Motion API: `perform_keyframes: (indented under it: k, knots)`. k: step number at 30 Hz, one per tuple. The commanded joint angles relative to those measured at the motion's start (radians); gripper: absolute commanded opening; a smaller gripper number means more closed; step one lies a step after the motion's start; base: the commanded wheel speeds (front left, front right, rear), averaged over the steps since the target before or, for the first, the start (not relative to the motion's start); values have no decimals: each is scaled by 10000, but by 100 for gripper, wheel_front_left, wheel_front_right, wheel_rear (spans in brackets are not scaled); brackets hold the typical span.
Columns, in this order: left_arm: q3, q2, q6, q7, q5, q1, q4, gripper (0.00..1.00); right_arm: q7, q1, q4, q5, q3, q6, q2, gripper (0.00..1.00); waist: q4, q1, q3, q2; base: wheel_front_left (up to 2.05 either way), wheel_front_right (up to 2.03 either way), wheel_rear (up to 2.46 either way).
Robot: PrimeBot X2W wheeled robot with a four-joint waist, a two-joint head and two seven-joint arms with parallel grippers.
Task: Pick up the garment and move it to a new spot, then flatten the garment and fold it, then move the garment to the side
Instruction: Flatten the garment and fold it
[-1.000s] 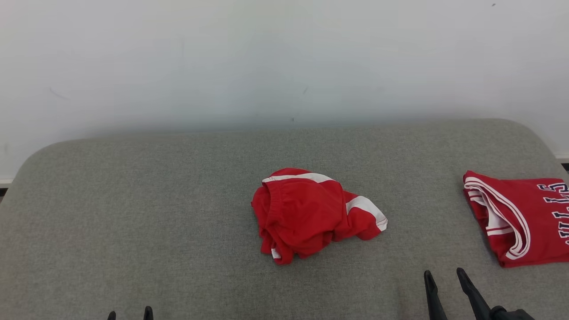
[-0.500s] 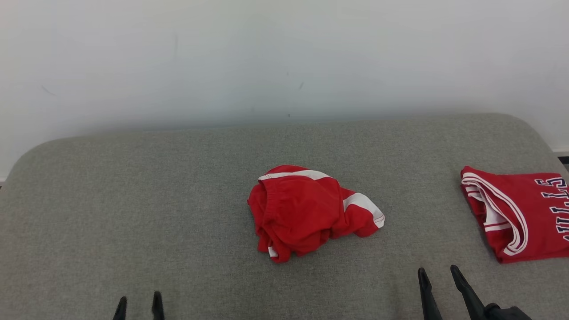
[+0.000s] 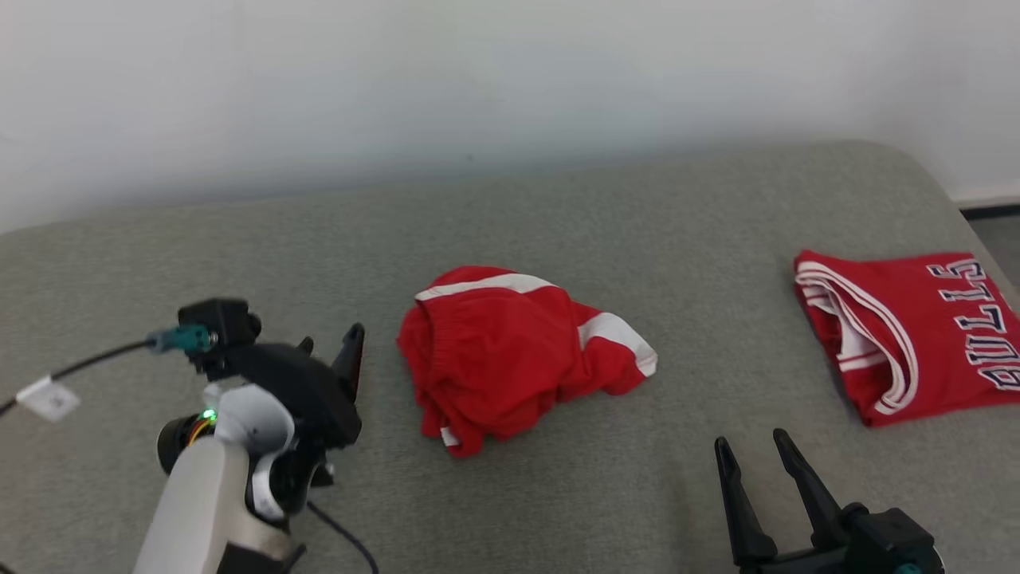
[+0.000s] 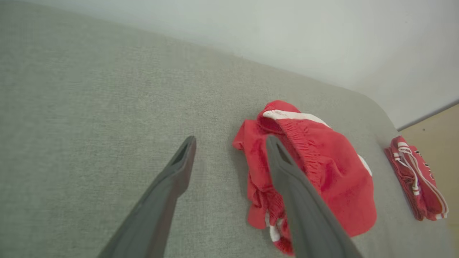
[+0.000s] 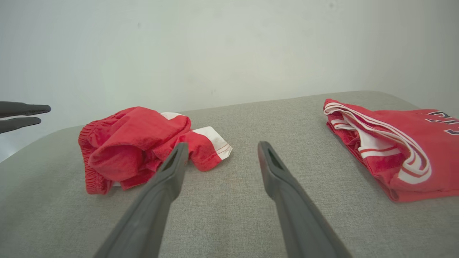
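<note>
Since the crumpled red garment (image 3: 510,359) lies untouched in the middle of the grey fabric-covered table (image 3: 637,215), the step in hand looks like the first pick-up. To do it well, I judge that the new spot should be the broad bare stretch of table to the left or front. That keeps it well apart from the folded red jersey (image 3: 908,335) at the right edge, so the two do not mix. The grasp should take the raised bunch at the garment's left side, by the gathered waistband (image 4: 308,150). It should bite deep enough to catch more than one loose layer, since a shallow pinch may let the thin cloth slide out. Lifting straight up before carrying would keep it from dragging along the fabric.

The left arm (image 3: 199,494) reaches in from the lower left, its wrist turned so that the left jaws point across toward the garment, just beside its left edge. They stand spread wide and hold nothing. Its fingers (image 4: 172,179) hang over the table, and whether either touches cloth I cannot tell. The right jaws sit low at the front right, likewise wide apart and empty, pointing at the bare table between garment and jersey.
</note>
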Motion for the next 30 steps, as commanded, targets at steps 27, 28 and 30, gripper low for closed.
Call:
perform_keyframes:
  k: [27, 28, 30]
  knots:
    - [-476, 4, 564, 2206, -1417, -1268, 711, 100, -148, -553, 214, 154, 225, -22, 300, 100, -1923, -2, 1080, -1, 0, 0, 0]
    - [-549, 1, 554, 2258, -1492, -1220, 680, 100, -148, -543, 209, 148, 225, -22, 283, 100, -1921, -2, 1055, -1, 0, 0, 0]
    - [-708, -4, 569, 2225, -1550, -1177, 597, 100, -147, -519, 215, 134, 249, -22, 253, 100, -1932, -2, 993, -1, 0, 0, 0]
